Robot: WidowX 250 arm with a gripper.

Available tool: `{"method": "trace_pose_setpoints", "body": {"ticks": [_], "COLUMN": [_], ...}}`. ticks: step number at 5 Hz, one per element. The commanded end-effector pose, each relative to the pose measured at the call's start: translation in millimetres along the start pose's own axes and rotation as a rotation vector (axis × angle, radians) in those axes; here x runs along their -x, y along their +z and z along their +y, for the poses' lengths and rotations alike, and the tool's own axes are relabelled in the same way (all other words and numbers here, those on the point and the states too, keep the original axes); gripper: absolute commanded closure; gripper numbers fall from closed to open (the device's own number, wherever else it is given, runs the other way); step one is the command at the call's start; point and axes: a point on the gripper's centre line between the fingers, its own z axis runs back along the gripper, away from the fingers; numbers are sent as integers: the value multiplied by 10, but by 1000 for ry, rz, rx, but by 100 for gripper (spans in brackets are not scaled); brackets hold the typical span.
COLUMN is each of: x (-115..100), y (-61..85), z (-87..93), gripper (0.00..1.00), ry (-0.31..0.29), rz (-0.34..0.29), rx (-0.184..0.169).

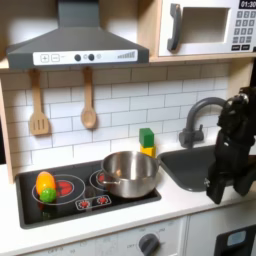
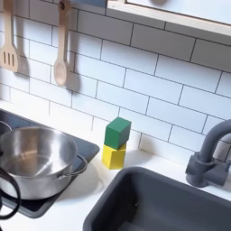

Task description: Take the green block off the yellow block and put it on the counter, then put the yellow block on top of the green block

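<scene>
So the black arm sits over the dark sink at the first exterior view's right, gripper pointing down, and honestly I can't tell how its jaws stand. No readable writing except 01:30 on the microwave display, the microwave keypad is just blur. Steel pot on the stovetop. Green block sits on the yellow block, on the counter by the tiles.

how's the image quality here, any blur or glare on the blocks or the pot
In the first exterior view the picture is soft and low in detail; the arm at its right is a dark shape and the gripper cannot be made out. The green block and yellow block look soft-edged behind the steel pot. In the second exterior view the green block is crisper, the pot's rim shows bright glare, and the blocks cast a soft shadow on the counter.
</scene>
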Motion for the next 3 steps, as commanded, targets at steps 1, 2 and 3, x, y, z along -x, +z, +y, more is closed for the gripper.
{"method": "trace_pose_setpoints", "body": {"ticks": [1,2,3], "x": [-294,-471,-611], "y": [-90,-96,-78], "z": [155,229,254], "gripper": [0,89,100], "ry": [85,115,144], "rz": [-38,-50,-74], "rx": [10,-3,3]}}
